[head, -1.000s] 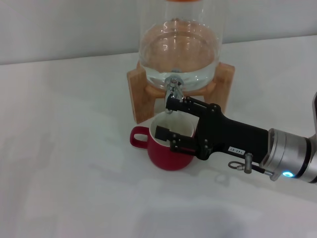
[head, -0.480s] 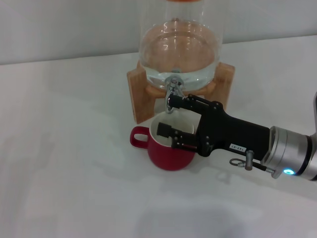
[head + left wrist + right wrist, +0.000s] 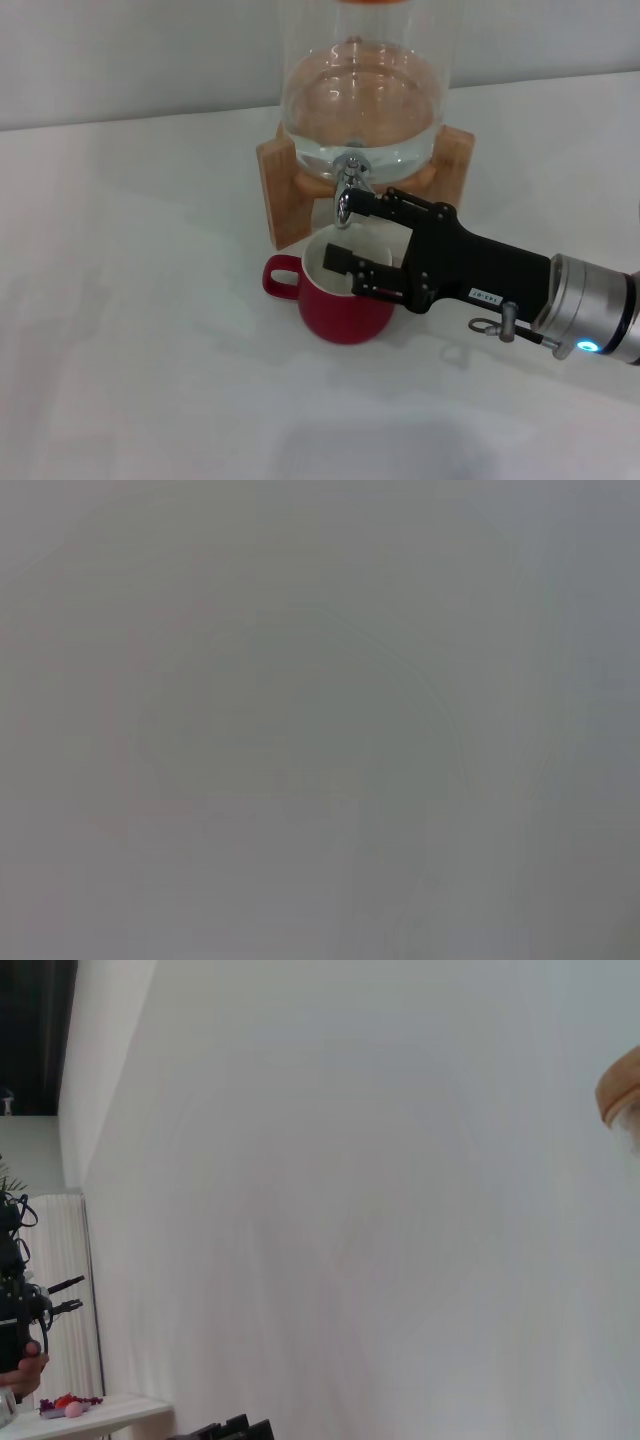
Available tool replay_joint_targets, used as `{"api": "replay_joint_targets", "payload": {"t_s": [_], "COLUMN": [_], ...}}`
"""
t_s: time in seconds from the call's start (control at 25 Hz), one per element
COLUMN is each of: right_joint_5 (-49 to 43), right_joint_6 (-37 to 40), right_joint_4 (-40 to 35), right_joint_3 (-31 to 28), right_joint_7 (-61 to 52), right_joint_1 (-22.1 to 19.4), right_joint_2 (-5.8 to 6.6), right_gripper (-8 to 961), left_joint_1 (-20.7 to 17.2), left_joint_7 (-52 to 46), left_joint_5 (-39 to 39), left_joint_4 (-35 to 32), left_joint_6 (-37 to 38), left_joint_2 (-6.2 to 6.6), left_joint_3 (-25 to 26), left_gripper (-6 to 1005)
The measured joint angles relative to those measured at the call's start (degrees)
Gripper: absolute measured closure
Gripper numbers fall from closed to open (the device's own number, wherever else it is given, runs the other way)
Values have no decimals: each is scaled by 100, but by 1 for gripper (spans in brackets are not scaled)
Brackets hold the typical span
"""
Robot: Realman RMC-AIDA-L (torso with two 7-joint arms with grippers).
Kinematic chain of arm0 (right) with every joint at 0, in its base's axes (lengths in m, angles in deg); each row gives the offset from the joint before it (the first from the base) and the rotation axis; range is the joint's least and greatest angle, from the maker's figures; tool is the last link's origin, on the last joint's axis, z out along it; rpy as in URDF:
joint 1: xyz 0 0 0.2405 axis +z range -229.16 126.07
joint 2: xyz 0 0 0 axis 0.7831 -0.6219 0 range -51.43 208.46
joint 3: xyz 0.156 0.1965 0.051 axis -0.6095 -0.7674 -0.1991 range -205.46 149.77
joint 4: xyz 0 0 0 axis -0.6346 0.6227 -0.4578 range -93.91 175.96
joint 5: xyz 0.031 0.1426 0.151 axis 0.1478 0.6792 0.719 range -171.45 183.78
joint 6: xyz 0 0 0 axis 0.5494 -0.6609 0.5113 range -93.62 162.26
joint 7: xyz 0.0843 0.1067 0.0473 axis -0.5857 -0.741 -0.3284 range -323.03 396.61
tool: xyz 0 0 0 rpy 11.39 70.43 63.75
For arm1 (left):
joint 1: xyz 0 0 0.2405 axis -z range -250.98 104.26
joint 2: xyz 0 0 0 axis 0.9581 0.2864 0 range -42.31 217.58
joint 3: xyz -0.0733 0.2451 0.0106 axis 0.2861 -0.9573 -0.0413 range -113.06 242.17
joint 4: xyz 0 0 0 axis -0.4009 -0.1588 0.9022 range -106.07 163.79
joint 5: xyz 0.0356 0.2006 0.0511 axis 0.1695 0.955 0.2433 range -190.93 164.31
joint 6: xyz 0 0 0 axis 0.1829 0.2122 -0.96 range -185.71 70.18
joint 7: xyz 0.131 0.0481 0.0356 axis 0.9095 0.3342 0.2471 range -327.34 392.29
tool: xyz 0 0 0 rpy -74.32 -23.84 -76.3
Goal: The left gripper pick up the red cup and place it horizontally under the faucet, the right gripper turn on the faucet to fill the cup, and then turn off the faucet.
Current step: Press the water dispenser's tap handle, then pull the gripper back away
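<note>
Head view: the right gripper (image 3: 347, 232) reaches in from the right, fingers spread, the upper tip at the faucet (image 3: 347, 192) and the lower over the mouth of the red cup (image 3: 343, 292), which stands upright on the table (image 3: 150, 330) below the spout. A careless sweep could knock the cup aside. Left wrist view shows nothing; the left gripper is unseen. Right wrist view shows mostly a plain white surface, with a bit of wood at the right edge and the room beyond at the left.
</note>
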Motion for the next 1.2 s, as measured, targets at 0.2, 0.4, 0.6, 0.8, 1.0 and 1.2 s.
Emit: {"api": "replay_joint_targets", "payload": {"t_s": [0.2,0.4,0.6,0.8,1.0,1.2], "right_joint_5": [-4,-13,-13,-11,-11,-47], "right_joint_6": [2,2,1,1,2,1], "right_joint_4": [0,7,8,5,3,0], "right_joint_3": [-29,-68,-67,-66,-99,-184], "right_joint_7": [7,11,18,24,25,25], "right_joint_1": [-11,-27,-27,-24,-24,-24], "right_joint_2": [16,28,45,54,65,70], "right_gripper": [177,177,177,177,177,177], "left_joint_1": [0,0,0,0,0,0], "left_joint_7": [0,0,0,0,0,0], "left_joint_5": [0,0,1,8,9,9], "left_joint_4": [0,0,0,0,0,0], "left_joint_6": [0,0,0,0,0,0], "left_joint_2": [0,0,0,0,0,0], "left_joint_3": [0,0,0,0,0,0], "left_gripper": [138,138,138,138,138,138]}}
